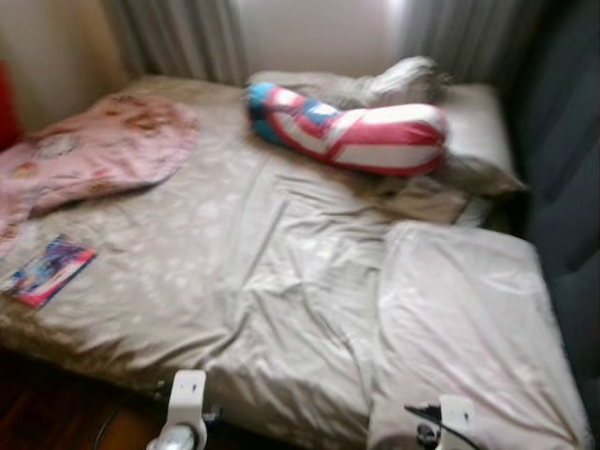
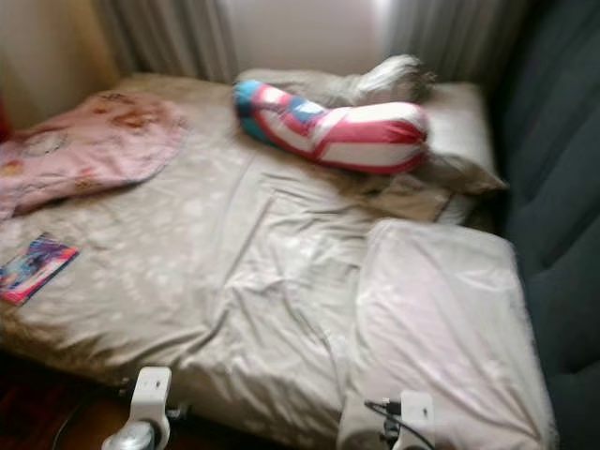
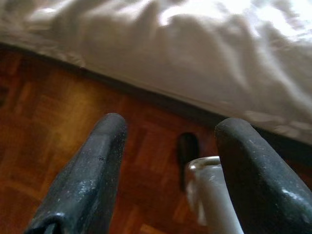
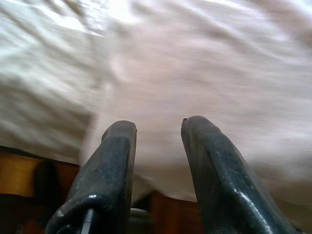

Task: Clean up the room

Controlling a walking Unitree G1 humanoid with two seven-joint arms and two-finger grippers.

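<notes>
A bed (image 1: 234,281) with a rumpled beige sheet stands before me. On it lie a pink blanket (image 1: 103,150) at the far left, a colourful book (image 1: 47,270) near the left edge, and a red, white and blue bolster (image 1: 356,131) by the grey pillows (image 1: 394,84) at the head. A pale folded cover (image 1: 469,319) rests on the near right corner. My left gripper (image 3: 170,126) hangs open over the wooden floor (image 3: 53,126) just short of the bed's edge. My right gripper (image 4: 158,124) is open, close above the pale cover (image 4: 204,73), holding nothing.
Grey curtains (image 1: 178,37) hang behind the bed. A dark sofa or padded wall (image 1: 567,187) runs along the right side. The bed's near edge (image 3: 161,102) is close in front of my arms (image 1: 186,403). The views are blurred.
</notes>
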